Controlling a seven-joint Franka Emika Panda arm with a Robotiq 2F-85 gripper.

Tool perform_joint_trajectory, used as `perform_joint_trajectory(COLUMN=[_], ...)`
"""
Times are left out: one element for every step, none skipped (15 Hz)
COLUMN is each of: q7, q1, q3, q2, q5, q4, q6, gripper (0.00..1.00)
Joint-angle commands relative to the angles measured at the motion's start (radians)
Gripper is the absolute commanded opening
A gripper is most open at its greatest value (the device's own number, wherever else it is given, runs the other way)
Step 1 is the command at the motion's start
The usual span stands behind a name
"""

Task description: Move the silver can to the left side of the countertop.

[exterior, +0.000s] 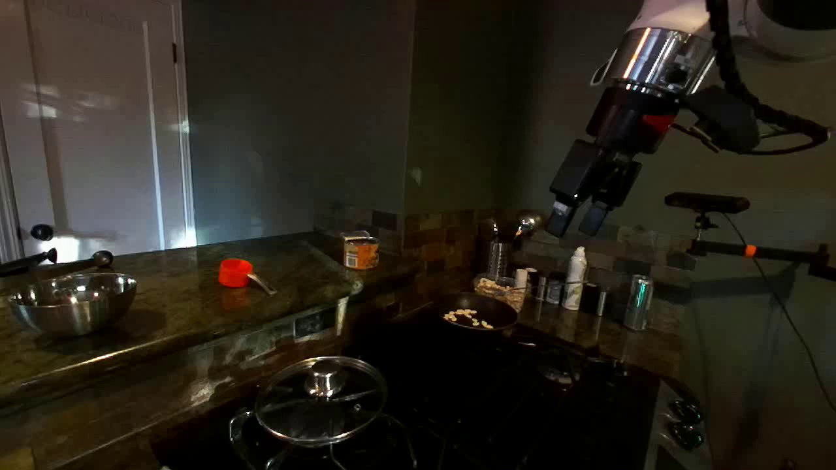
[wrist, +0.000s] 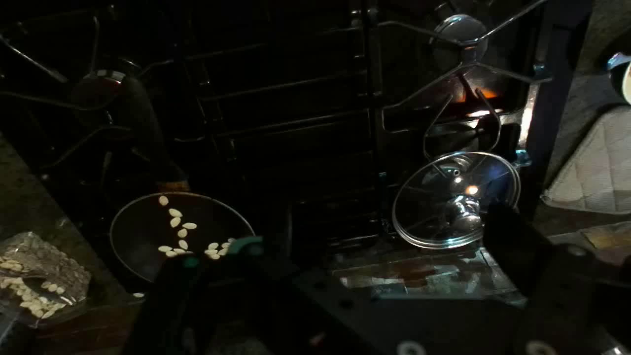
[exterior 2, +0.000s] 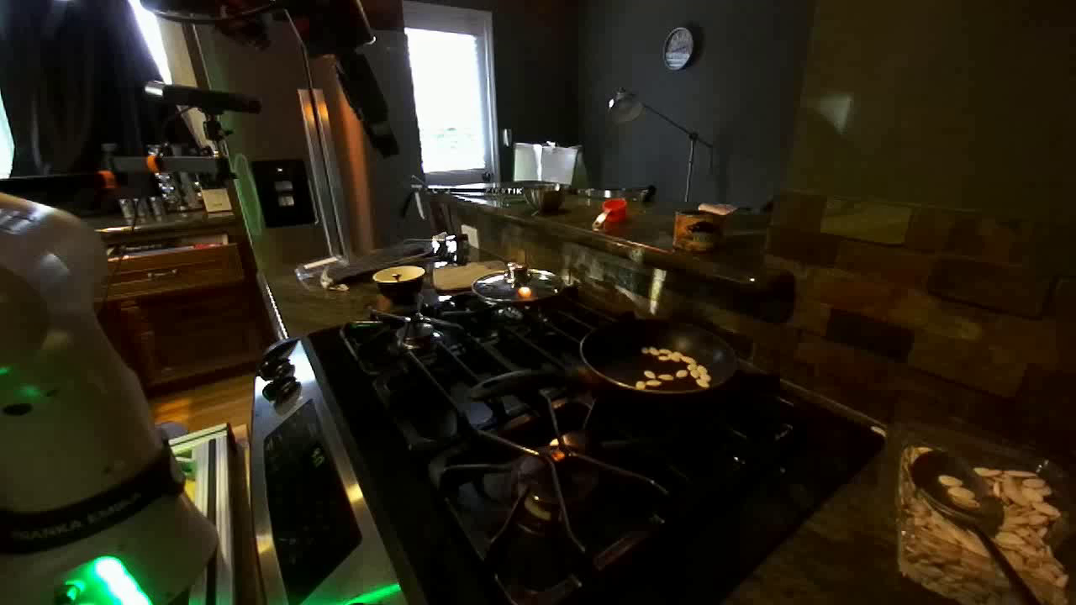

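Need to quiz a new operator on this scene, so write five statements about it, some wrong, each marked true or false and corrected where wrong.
1. The silver can stands upright. True.
2. The end effector is gripping the silver can. False: it is open and holds nothing.
3. The glass lid covers the frying pan. False: the lid lies apart from the pan.
4. The red measuring cup rests on the countertop. True.
5. The frying pan holds pale pieces. True.

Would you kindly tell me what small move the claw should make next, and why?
Probably swing the open, empty claw toward the silver can before lowering: the can stands upright beside the stove in an exterior view, while the wrist view does not show it.
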State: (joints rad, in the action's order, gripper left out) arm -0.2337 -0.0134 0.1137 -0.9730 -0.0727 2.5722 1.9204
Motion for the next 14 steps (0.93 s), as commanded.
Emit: perform_joint_trajectory(q7=[0.004, 0.004, 0.004, 0.004, 0.004, 0.004, 0.004, 0.004, -0.021, -0.047, -0.05, -0.052, -0.044, -0.044], q1=[0.006, 0.006, 0.006, 0.006, 0.006, 0.006, 0.006, 0.006, 0.041, 0.076, 0.116, 0.15, 0.193, 0.236], q3=[0.003, 0.003, 0.003, 0.003, 0.003, 0.003, 0.003, 0.003, 0.013, -0.001, -0.027, -0.05, -0.083, -0.108], q2=[0.0, 0.0, 0.0, 0.0, 0.0, 0.0, 0.0, 0.0, -0.003, -0.001, 0.0, 0.002, 0.002, 0.009], q5=[-0.004, -0.004, -0.004, -0.004, -0.004, -0.004, -0.004, -0.004, 0.025, 0.038, 0.067, 0.091, 0.122, 0.15], q4=[-0.002, -0.002, -0.002, -0.002, -0.002, -0.002, -0.002, -0.002, 0.001, -0.003, -0.005, -0.007, -0.011, -0.015], q6=[-0.002, -0.002, -0.002, -0.002, -0.002, -0.002, -0.002, -0.002, 0.038, 0.062, 0.086, 0.106, 0.121, 0.144], gripper=[1.0, 1.0, 1.0, 1.0, 1.0, 1.0, 1.0, 1.0, 1.0, 1.0, 1.0, 1.0, 1.0, 1.0])
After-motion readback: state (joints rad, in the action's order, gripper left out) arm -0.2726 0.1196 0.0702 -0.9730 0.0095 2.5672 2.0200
